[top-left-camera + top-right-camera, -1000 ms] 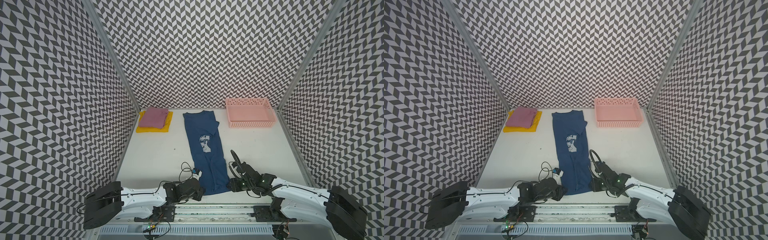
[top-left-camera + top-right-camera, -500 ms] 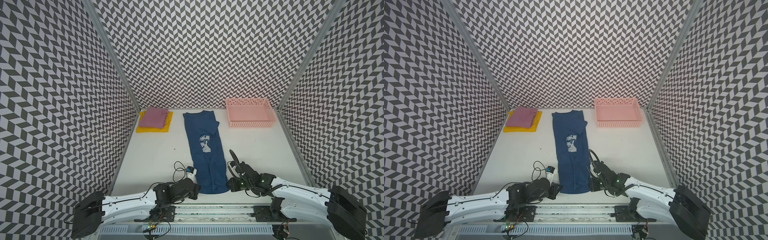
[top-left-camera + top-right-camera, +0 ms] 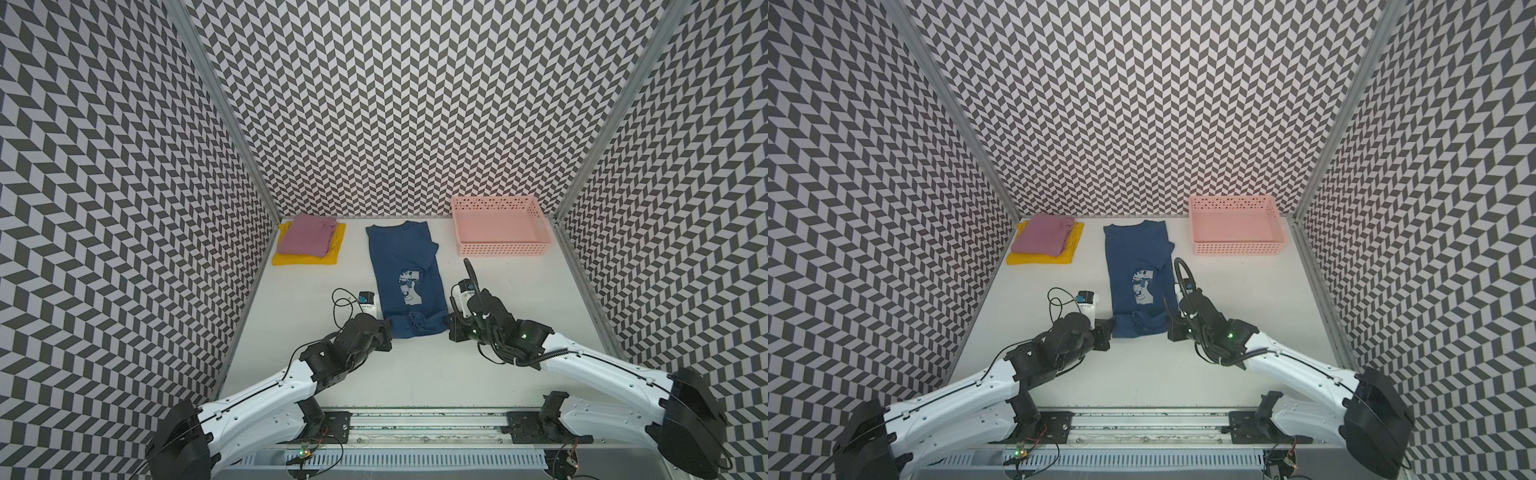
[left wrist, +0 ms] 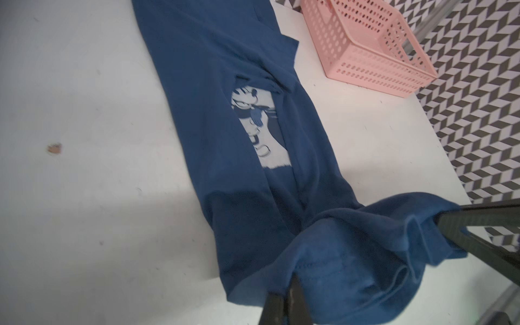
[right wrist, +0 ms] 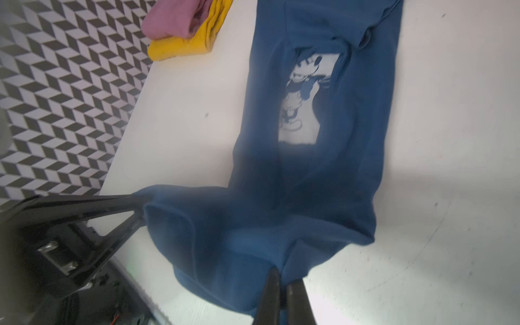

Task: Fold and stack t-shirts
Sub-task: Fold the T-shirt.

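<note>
In both top views the navy t-shirt [image 3: 399,266] [image 3: 1129,257] lies as a long narrow strip down the middle of the desk [image 3: 415,374]. Its far end is near the far edge and its near end is bunched between the two arms. The left jaws and the right jaws are each clenched on a near corner of that hem. The mauve-pink t-shirt [image 3: 305,235] sits folded on the folded yellow t-shirt [image 3: 303,259] in the far left corner. The pink basket [image 3: 503,248] stands in the far right corner.

The left wrist view shows the hem close up, gathered in a loose roll. The left jaws are pinched on one corner and the right jaws' black fingers [image 4: 484,215] on the other. This view takes in the basket but not the stack, and a small brown mark [image 4: 54,148] on the desk.

The right wrist view is blurred near the hem. It takes in the stack but not the basket, and the mouse print [image 5: 302,104].
</note>
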### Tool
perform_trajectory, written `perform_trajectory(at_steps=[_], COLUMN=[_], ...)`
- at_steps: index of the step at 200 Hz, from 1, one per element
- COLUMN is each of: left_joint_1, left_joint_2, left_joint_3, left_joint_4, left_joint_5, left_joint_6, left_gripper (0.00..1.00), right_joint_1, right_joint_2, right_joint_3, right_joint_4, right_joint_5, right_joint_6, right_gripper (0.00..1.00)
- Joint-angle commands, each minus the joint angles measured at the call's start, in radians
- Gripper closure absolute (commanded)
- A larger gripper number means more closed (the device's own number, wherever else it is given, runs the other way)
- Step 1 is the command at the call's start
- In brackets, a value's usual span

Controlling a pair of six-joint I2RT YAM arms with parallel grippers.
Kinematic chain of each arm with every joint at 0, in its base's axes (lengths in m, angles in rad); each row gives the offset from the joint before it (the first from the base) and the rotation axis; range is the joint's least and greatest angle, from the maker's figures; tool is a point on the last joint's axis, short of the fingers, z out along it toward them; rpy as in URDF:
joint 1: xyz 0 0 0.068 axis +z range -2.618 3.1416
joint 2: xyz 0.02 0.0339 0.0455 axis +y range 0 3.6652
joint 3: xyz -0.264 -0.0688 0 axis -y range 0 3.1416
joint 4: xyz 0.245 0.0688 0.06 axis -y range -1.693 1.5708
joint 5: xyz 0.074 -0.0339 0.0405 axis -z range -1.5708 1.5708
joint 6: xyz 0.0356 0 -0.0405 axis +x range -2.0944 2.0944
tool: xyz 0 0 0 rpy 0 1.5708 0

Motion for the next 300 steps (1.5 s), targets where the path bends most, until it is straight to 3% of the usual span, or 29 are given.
perform_trajectory(at_steps=[1,45,67,100,172,253,300], left_joint_1=[0.107,0.286,0.31,0.323,0.436,0.479,0.508], left_joint_2=[0.066,0.368,0.536,0.71,0.745,0.939,0.961], left_joint_3=[0.066,0.219,0.31,0.426,0.39,0.405,0.4], left_joint_4=[0.105,0.278,0.334,0.333,0.366,0.514,0.54], left_joint_5=[0.074,0.215,0.289,0.311,0.289,0.374,0.391], left_joint_6=[0.122,0.179,0.178,0.191,0.204,0.167,0.157], left_gripper=[1.0,1.0,1.0,1.0,1.0,1.0,1.0], right_joint_1=[-0.062,-0.18,-0.197,-0.211,-0.313,-0.361,-0.376], right_joint_2=[0.078,0.36,0.49,0.603,0.75,0.921,0.952], right_joint_3=[0.043,0.258,0.382,0.471,0.545,0.694,0.718], right_joint_4=[0.12,0.167,0.16,0.196,0.2,0.182,0.18], right_joint_5=[0.028,-0.08,-0.122,-0.159,-0.214,-0.284,-0.305], right_joint_6=[-0.104,-0.219,-0.256,-0.254,-0.28,-0.305,-0.307], right_gripper=[1.0,1.0,1.0,1.0,1.0,1.0,1.0])
